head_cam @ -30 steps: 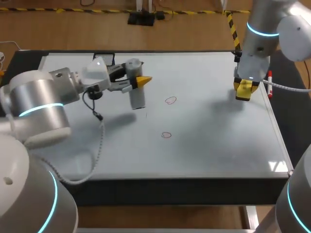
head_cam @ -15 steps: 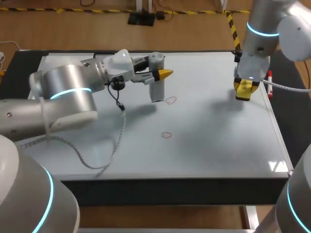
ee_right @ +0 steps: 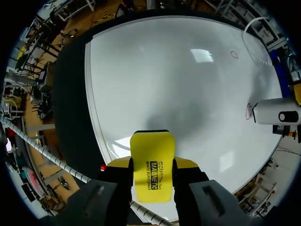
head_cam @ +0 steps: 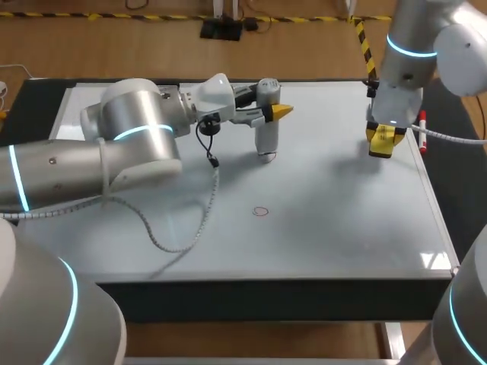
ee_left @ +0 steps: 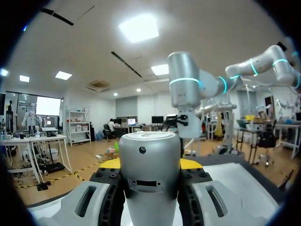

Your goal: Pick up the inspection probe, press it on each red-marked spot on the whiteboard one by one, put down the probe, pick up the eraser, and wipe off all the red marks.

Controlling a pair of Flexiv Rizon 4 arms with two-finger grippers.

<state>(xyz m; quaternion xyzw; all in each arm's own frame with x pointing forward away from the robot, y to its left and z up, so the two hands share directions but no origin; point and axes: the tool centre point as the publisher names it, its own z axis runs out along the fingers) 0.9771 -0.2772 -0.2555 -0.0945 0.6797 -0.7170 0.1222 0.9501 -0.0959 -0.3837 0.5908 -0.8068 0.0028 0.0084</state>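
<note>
Our left jaws are clamped from both sides on the inspection probe [head_cam: 265, 125] and hold it upright. Its lower tip is a little above the whiteboard [head_cam: 342, 220], right at one red mark [ee_right: 249, 111] that peeks out just beside the tip. The second red mark [head_cam: 261, 211] lies well apart from those jaws, nearer our base. Over on the other side, our right jaws grip the yellow eraser [ee_right: 152, 162] between them. They hang above the board near its far right corner, well apart from the probe.
</note>
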